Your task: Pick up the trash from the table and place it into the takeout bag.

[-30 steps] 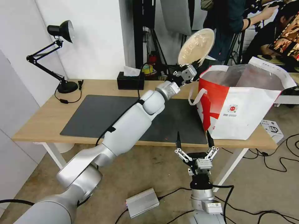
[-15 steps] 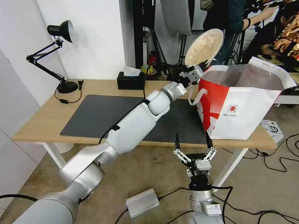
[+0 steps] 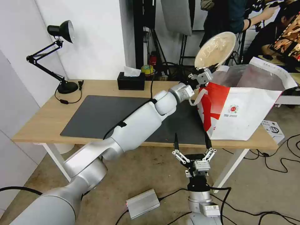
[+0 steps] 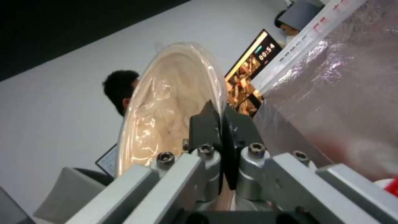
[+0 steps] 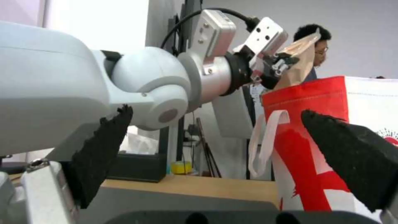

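My left gripper (image 3: pixel 208 71) is shut on the rim of the shallow beige pulp bowl (image 3: pixel 215 50), which stands nearly on edge in the air just over the left rim of the red-and-white takeout bag (image 3: pixel 243 103). The left wrist view shows the black fingers (image 4: pixel 207 124) pinching the bowl (image 4: pixel 166 109) beside the bag's silver foil lining (image 4: pixel 331 102). The bag stands open at the right end of the light-wood table (image 3: pixel 47 118). My right gripper (image 3: pixel 190 142) is held open in front of the table's front edge, above table-top height, fingertips up, holding nothing. In the right wrist view, the bowl (image 5: pixel 296 59) rises above the bag (image 5: pixel 331 140).
A dark grey mat (image 3: pixel 93 115) covers the table's middle. A black tissue box (image 3: pixel 131 82) and a black desk lamp (image 3: pixel 59 56) stand at the back. Cables and a silver box (image 3: pixel 142 203) lie on the floor. People stand behind the bag.
My left arm has carried the bowl to the right, from left of the bag to over its left rim. My right gripper has stayed put and open.
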